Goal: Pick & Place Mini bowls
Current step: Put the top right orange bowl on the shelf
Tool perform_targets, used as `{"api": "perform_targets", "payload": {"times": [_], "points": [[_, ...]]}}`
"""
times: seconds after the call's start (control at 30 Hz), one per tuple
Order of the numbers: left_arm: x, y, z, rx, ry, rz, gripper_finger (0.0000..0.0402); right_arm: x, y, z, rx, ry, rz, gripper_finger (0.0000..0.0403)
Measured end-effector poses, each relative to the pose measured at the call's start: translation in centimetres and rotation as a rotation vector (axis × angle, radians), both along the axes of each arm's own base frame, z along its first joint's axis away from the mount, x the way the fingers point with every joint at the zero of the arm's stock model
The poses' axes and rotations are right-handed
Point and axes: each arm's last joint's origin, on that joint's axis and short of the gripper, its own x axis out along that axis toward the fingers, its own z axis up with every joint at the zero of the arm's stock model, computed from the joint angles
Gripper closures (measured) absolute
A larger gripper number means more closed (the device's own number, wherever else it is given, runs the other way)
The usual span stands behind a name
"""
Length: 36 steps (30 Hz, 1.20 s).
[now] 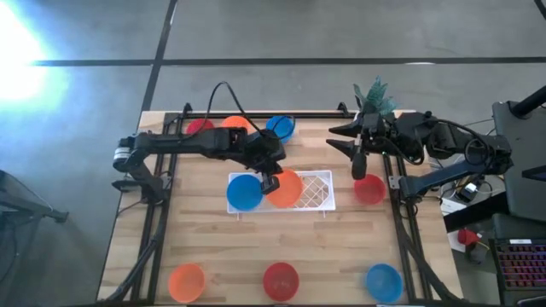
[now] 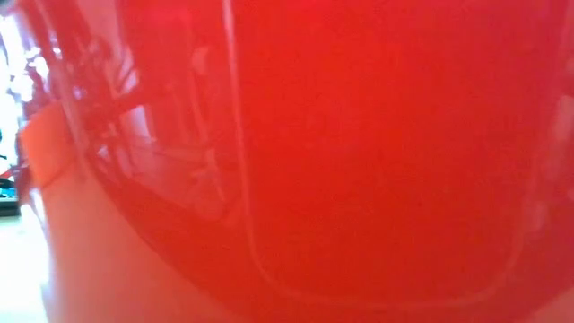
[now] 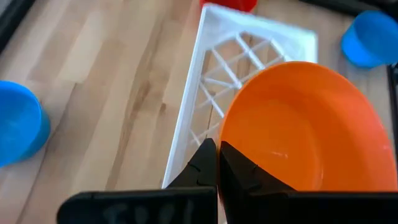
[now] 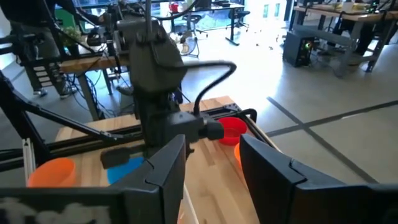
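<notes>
An orange mini bowl [image 1: 287, 188] sits over the white lattice tray [image 1: 317, 194] at mid-table. My left gripper [image 1: 270, 182] is shut on it. A blue mini bowl [image 1: 245, 192] lies at the tray's left end. A red mini bowl [image 1: 369, 189] rests on the table just right of the tray. My right gripper [image 1: 358, 166] hangs open and empty beside it, toward the far side. In the right wrist view my right gripper [image 4: 211, 168] shows a modest gap. The low view is filled by a red bowl [image 2: 359, 144] right at the lens. My left gripper pinches the orange bowl's rim [image 3: 225, 134] on the side toward the table's left. One finger [image 3: 202, 167] is outside the wall and the other [image 3: 241, 173] is inside. The bowl [image 3: 298, 124] is tilted over the tray [image 3: 205, 74]. Whether its base rests on the tray I cannot tell.
Red [image 1: 200, 126], orange [image 1: 236, 124] and blue [image 1: 280, 126] bowls stand along the far edge. Orange [image 1: 186, 280], red [image 1: 281, 280] and blue [image 1: 384, 281] bowls stand along the near edge. A potted green plant [image 1: 375, 95] is at the far right.
</notes>
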Motion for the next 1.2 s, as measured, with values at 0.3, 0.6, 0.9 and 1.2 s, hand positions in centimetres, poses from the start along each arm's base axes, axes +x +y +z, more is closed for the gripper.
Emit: {"api": "perform_targets", "payload": {"times": [0.3,0.6,0.9,1.2], "points": [[0.0,0.0,-0.4,-0.002,0.029,0.0,0.0401,0.0,0.0,0.0,-0.003,0.001,0.0,0.0257],[0.5,0.0,-1.3,-0.006,0.067,0.006,0.0401,0.0,0.0,0.0,-0.008,0.002,-0.001,0.0257],[0.4,0.0,-1.3,-0.004,0.067,0.003,0.0401,0.0,0.0,0.0,-0.008,0.002,-0.002,0.0259],[0.4,0.0,-1.3,-0.004,0.068,-0.012,0.0401,0.0,0.0,0.0,-0.008,0.002,-0.002,0.0257]]}}
